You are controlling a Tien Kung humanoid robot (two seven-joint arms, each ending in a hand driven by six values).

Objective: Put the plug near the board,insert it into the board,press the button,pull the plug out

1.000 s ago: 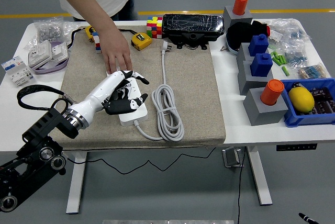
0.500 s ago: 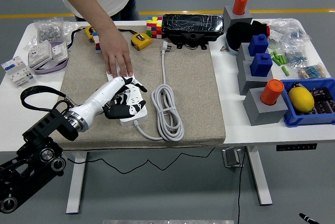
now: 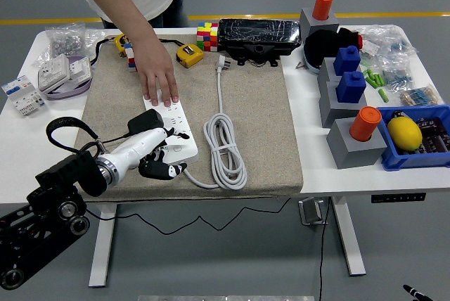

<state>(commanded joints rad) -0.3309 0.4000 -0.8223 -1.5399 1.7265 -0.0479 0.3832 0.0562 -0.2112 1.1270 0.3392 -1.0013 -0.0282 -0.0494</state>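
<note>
the left hand [image 3: 156,155] sits at the near end of the white power strip [image 3: 171,127], white back up and dark fingers [image 3: 169,169] curled under toward the strip's near edge. whether they actually grip anything i cannot tell; nothing shows between them. the right hand is out of view.

the main risk, as i judge it, is that this hand could knock the black plug right beside it. the strip's own white plug [image 3: 223,63] lies far beyond and to the right of the hand, close to the black case [image 3: 259,36], at the end of a cable [image 3: 223,148] whose coiled part rests just right of the hand. a reach there from here would cross the coil and could drag it, pulling that white plug sideways. the person's hand [image 3: 157,76] presses flat on the strip's far end, just beyond the robot's fingers, so a forward move could bump it. if the hand pulls at the near end, the strip could twist on the beige mat [image 3: 260,125].

the strip is a long white bar with dark socket openings on top, lying lengthwise away from the hand on the mat. the plug is a chunky black adapter, free of any socket. the button is not clear enough to pick out.
</note>
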